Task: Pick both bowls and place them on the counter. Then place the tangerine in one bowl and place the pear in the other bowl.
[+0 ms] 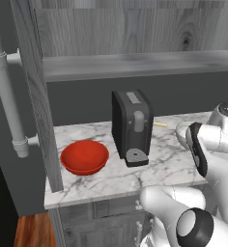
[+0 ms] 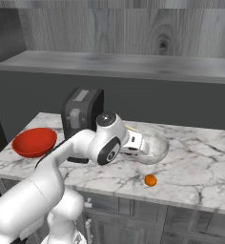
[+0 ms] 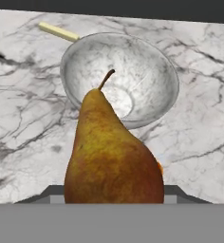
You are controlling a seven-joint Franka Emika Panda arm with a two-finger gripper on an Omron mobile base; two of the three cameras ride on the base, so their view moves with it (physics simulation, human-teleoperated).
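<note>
Red and glossy, the first of two bowls, a wide round plain red bowl (image 1: 84, 157), sits on the white grey-veined marble worktop (image 1: 169, 166) to the left of the dark boxy coffee machine (image 1: 131, 126), near it but not touching; nothing lies in it. Right of the coffee machine sits the second bowl, a wide round clear see-through glass bowl (image 2: 153, 147), also with nothing in it. A single thin pale yellow stick (image 3: 59, 32) lies on the worktop just behind that bowl. One tiny smooth bright orange tangerine (image 2: 150, 180) rests on the marble right of the coffee machine and nearer the front edge, close to the glass bowl but apart from it. One brown pear (image 3: 113, 156), rounded and tapering to a stem, is held in the fingers (image 3: 114, 201) partway open around its body; in the hand view it hangs in front of the glass bowl.
</note>
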